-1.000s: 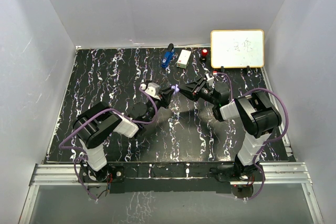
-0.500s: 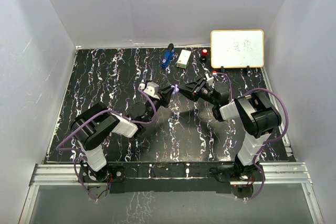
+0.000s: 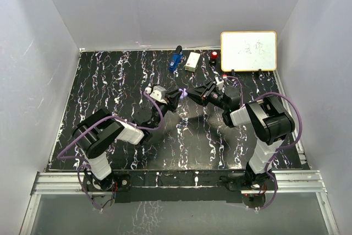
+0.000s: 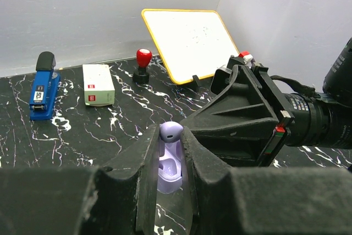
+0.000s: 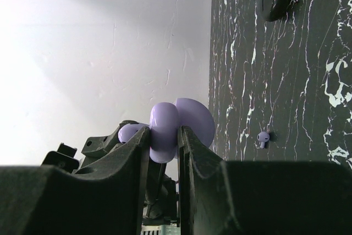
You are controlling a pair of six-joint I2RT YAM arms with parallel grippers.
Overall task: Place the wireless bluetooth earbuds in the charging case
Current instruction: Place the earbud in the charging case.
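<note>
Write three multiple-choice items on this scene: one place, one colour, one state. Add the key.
1. Where is the blue stapler? A) far edge of the table, beside the white box B) between the arm bases C) on the whiteboard
2. Colour of the case in the right hand? A) black B) lilac C) red
3. The left hand is: A) open, empty B) shut on a lilac earbud C) out of view
Key: 1A, the top view shows it by the back wall; 2B, the right wrist view shows lilac; 3B, it pinches the earbud.

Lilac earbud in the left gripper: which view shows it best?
Left wrist: the lilac earbud sits close and sharp. Right wrist shows just part of it beside the lilac case; top external, an indistinct lilac speck.
</note>
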